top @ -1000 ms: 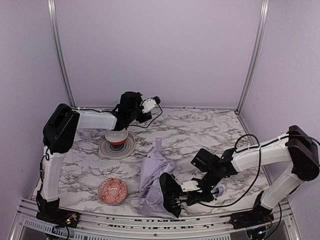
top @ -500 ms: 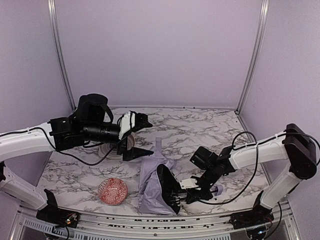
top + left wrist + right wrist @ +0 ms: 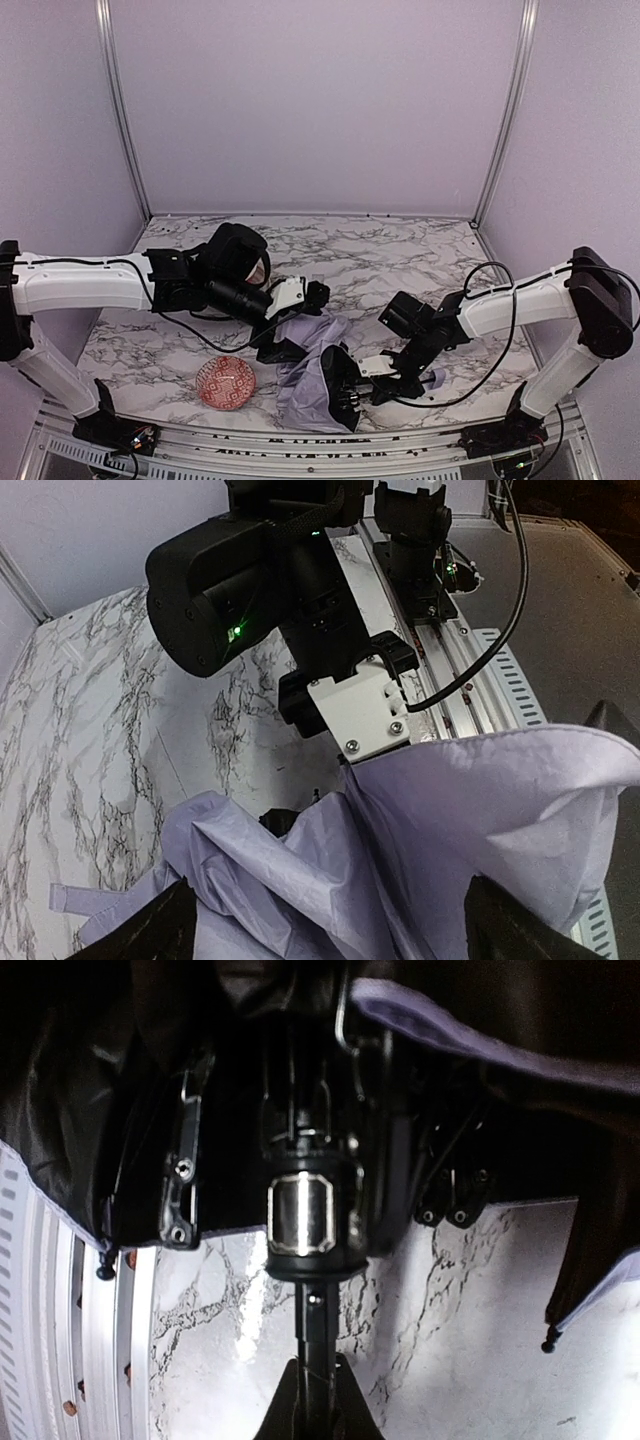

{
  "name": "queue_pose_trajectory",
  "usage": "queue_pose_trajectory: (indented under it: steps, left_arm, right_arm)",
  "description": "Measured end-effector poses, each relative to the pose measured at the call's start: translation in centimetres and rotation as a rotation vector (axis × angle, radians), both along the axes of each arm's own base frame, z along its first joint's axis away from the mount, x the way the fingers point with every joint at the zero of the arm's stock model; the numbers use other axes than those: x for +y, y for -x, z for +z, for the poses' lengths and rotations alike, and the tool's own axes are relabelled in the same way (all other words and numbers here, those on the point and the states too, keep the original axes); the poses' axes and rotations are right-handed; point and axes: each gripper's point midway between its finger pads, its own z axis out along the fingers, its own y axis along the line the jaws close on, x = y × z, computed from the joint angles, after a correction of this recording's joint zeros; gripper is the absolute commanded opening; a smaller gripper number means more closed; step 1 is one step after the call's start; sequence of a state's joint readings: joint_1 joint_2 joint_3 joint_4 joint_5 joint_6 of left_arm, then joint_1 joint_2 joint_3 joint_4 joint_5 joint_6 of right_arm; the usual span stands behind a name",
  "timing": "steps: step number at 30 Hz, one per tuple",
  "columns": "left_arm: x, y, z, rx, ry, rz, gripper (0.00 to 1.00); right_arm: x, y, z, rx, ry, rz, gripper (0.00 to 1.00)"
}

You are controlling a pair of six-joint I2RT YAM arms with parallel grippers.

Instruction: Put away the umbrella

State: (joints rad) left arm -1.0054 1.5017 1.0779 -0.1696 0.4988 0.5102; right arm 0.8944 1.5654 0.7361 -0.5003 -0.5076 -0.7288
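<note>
The umbrella lies half collapsed near the table's front edge, its pale lavender fabric crumpled and its dark inside facing right. My right gripper is shut on its thin black shaft, just below the metal collar, with ribs and dark canopy above it in the right wrist view. The small lavender knob handle sticks out to the right. My left gripper hangs open over the top of the fabric, its dark fingers straddling the folds.
A red patterned bowl sits left of the umbrella by the front edge. A grey plate at the back left is mostly hidden behind my left arm. The marble table has walls on three sides and a metal rail in front.
My left arm has swung from the plate at the back left across and forward to the umbrella, open jaws now over the fabric. The right gripper keeps its hold on the shaft.
</note>
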Motion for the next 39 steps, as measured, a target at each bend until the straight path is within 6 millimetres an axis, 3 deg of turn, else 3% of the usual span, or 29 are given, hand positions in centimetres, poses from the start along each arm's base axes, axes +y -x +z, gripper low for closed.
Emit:
queue_pose_trajectory:
  steps: [3,10,13,16,18,21,24,27,31,34,36,39]
  left_arm:
    - [0.6,0.4,0.8,-0.033,0.014,-0.002,0.94]
    - [5.0,1.3,4.2,-0.136,0.065,0.084,0.98]
    - [4.6,2.4,5.4,-0.115,0.102,0.074,0.99]
    - [2.9,3.3,3.3,-0.073,0.049,0.062,0.98]
    - [1.6,3.2,1.2,-0.043,-0.011,0.077,0.88]
    - [0.5,2.1,-1.3,-0.02,-0.084,0.129,0.53]
    - [0.2,1.6,-1.5,-0.007,-0.09,0.156,0.29]
    - [-0.3,1.8,-0.4,0.005,-0.049,0.149,0.0]
    - [-0.7,1.9,0.5,0.02,-0.011,0.156,0.0]
    - [-0.6,0.8,0.6,0.011,-0.009,0.218,0.0]
    - [-0.2,-0.8,0.4,-0.005,-0.016,0.292,0.0]
    - [0.6,-4.7,-1.2,-0.019,-0.06,0.443,0.0]
  right_arm:
    - [0.0,-0.1,0.0,-0.006,0.004,-0.002,0.0]
    - [0.4,-0.7,0.0,-0.013,0.013,-0.017,0.0]
    - [0.4,-0.8,0.0,-0.011,0.016,-0.022,0.0]
    - [0.4,-0.8,0.0,-0.011,0.019,-0.023,0.0]
    - [0.5,-0.7,0.0,-0.014,0.021,-0.021,0.0]
    - [0.6,-0.6,0.0,-0.018,0.028,-0.015,0.0]
    - [0.6,-0.5,0.0,-0.024,0.036,-0.013,0.0]
    - [0.6,-0.5,0.0,-0.028,0.04,-0.013,0.0]
    - [0.7,-0.5,0.0,-0.037,0.047,-0.017,0.0]
    - [0.8,-0.5,0.0,-0.038,0.049,-0.018,0.0]
    - [0.8,-0.4,0.0,-0.041,0.05,-0.016,0.0]
    - [0.9,-0.4,0.0,-0.042,0.049,-0.018,0.0]
